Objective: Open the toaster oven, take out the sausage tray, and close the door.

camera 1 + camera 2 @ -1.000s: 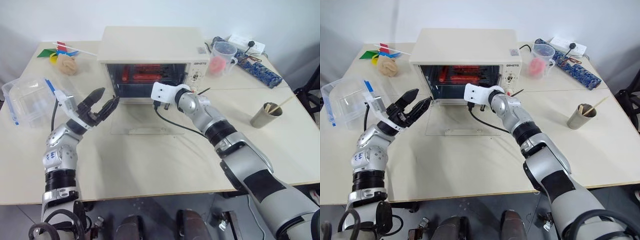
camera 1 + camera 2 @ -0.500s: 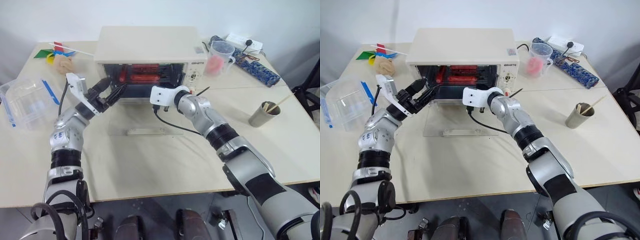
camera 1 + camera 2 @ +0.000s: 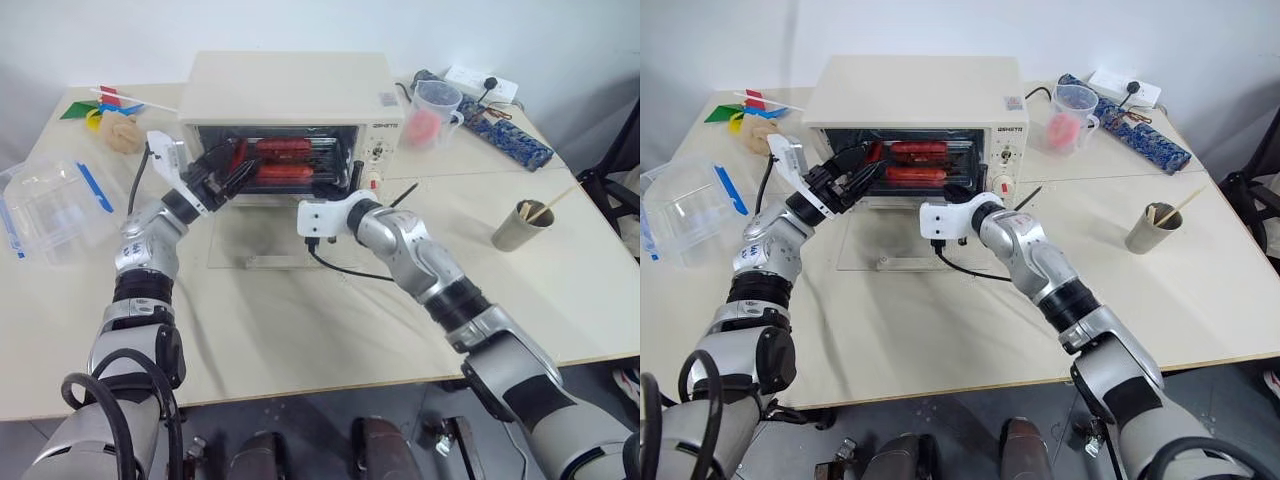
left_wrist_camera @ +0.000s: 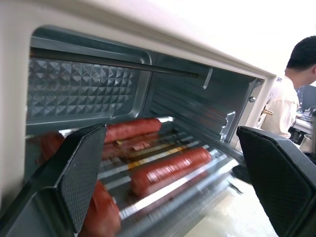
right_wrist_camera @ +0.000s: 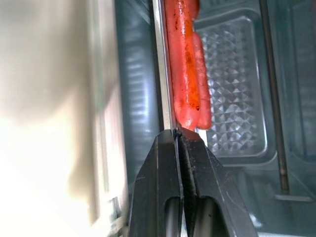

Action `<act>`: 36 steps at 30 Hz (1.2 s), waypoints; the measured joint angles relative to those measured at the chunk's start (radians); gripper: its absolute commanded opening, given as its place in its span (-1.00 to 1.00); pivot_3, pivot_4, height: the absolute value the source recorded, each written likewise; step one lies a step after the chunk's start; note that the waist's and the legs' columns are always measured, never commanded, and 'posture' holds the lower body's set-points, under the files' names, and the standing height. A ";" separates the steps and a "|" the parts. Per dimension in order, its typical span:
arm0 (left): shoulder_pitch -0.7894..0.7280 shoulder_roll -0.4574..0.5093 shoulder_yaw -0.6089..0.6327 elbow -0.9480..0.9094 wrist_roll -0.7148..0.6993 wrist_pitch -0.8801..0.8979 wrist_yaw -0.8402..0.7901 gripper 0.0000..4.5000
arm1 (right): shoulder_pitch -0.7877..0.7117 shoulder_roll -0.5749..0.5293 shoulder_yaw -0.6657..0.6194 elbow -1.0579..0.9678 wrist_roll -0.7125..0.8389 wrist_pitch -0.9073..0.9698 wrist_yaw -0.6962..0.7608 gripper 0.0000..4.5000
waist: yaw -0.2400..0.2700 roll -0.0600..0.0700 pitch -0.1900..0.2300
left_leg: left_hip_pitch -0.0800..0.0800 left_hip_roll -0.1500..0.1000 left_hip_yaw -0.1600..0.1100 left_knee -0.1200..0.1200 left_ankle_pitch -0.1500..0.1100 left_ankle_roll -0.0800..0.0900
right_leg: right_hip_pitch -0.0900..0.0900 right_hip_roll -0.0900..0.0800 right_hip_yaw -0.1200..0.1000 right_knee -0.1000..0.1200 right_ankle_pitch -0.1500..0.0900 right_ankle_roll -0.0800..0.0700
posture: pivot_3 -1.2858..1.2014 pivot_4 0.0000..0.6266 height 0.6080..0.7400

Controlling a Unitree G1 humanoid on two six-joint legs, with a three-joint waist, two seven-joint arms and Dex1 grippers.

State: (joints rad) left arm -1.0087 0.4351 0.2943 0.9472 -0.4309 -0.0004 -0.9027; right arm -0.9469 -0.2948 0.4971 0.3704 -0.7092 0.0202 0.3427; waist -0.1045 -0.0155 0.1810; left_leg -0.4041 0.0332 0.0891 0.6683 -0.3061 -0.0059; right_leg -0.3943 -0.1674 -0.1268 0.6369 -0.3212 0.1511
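The toaster oven (image 3: 290,110) stands on the tabletop (image 3: 300,320) with its door (image 3: 275,245) folded down flat. The sausage tray (image 3: 915,170) sits inside. The right hand (image 5: 177,136) is clenched on the tray's front rim. The left hand (image 3: 225,172), fingers spread wide and grasping nothing, hovers at the oven mouth, just left of the right hand.

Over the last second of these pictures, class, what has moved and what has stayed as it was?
The open left gripper moved forward from beside the open door up to the oven mouth, its fingers now either side of the tray. The right gripper, shut on the tray's front edge, drew back slightly. The door stayed flat on the table; the tray is still inside.
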 measured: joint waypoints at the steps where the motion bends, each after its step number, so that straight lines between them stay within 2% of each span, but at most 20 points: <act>1: -0.005 0.001 0.000 0.009 0.001 -0.002 -0.003 1.00 | 0.007 -0.004 0.000 -0.019 -0.004 0.005 0.009 -0.98 | 0.000 0.000 0.000 | 0.000 0.000 0.000 0.000 0.000 0.000 | 0.000 0.000 0.000 0.000 0.000 0.000 | 0.03 -0.52 1.00; 9: -0.014 0.003 0.001 0.035 0.002 -0.019 -0.017 1.00 | 0.031 -0.012 0.001 -0.082 -0.031 0.036 0.046 -0.98 | 0.001 0.000 0.000 | 0.000 0.000 0.000 0.000 0.000 0.000 | 0.000 0.000 0.000 0.000 0.000 0.000 | 0.03 -0.52 1.00; 12: -0.016 0.003 0.001 0.042 0.003 -0.024 -0.018 1.00 | 0.031 -0.008 0.006 -0.082 -0.045 0.056 0.051 -0.70 | 0.001 0.000 0.000 | 0.000 0.000 0.000 0.001 0.000 0.000 | 0.000 0.000 0.000 0.000 0.000 0.000 | 0.03 -0.52 1.00; 16: -0.017 0.005 0.001 0.046 0.003 -0.028 -0.018 1.00 | 0.029 0.008 0.006 -0.050 -0.047 0.096 0.058 -0.10 | -0.001 0.000 0.000 | 0.000 0.000 0.000 0.001 0.000 0.000 | 0.000 0.000 0.000 0.000 0.000 0.000 | 0.03 -0.52 1.00; 28: -0.017 0.007 0.003 0.048 0.003 -0.030 -0.019 1.00 | -0.053 0.064 0.006 0.076 -0.048 0.103 0.021 -0.10 | -0.004 0.000 0.000 | 0.000 0.000 0.000 0.001 0.000 0.000 | 0.000 0.000 0.000 0.000 0.000 0.000 | 0.03 -0.52 1.00; 31: -0.017 0.007 0.003 0.048 0.003 -0.030 -0.019 1.00 | -0.070 0.069 0.006 0.109 -0.048 0.089 0.008 -0.37 | -0.004 0.000 0.000 | 0.000 0.000 0.000 0.001 0.000 0.000 | 0.000 0.000 0.000 0.001 0.000 0.000 | 0.03 -0.52 1.00; 35: -0.017 0.012 0.004 0.048 0.003 -0.026 -0.023 1.00 | -0.070 0.069 0.007 0.109 -0.049 0.079 0.000 -0.95 | -0.006 0.000 0.000 | 0.000 0.000 0.000 0.001 0.000 0.000 | 0.000 0.000 0.000 0.000 0.000 0.000 | 0.03 -0.52 1.00; 36: -0.017 0.013 0.005 0.048 0.003 -0.023 -0.024 1.00 | -0.071 0.064 0.007 0.103 -0.053 0.071 -0.004 -0.99 | -0.006 0.000 0.000 | 0.000 0.000 0.000 0.001 0.000 0.000 | 0.000 0.000 0.000 0.001 0.000 0.000 | 0.03 -0.52 1.00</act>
State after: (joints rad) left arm -1.0259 0.4478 0.2989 0.9956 -0.4284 -0.0239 -0.9270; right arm -1.0178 -0.2306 0.5042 0.4731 -0.7623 0.0910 0.3391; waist -0.1109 -0.0155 0.1810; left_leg -0.4039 0.0333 0.0889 0.6693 -0.3060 -0.0060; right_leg -0.3942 -0.1674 -0.1266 0.6374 -0.3212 0.1511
